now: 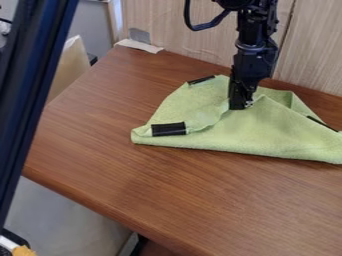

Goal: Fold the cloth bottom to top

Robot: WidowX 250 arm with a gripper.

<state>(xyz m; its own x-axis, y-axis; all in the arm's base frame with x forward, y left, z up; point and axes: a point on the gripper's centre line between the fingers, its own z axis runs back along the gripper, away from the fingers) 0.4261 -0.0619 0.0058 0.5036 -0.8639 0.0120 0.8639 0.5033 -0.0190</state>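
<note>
The black gripper hangs straight down from the top edge and meets the middle of the green cloth. Around its lower end the cloth is bunched and creased, with a raised fold on the right. The cloth lies partly folded, its near edge running nearly straight from the left corner to the right edge of the view. A black strip marks the left corner, and a smaller black strip sits on the far left edge. The arm hides part of the cloth's far side.
The brown wooden table extends to the left and front of the cloth. Behind it stands a pale wood panel. Grey-white tape is stuck at the far left corner. A dark upright post crosses the view's left side.
</note>
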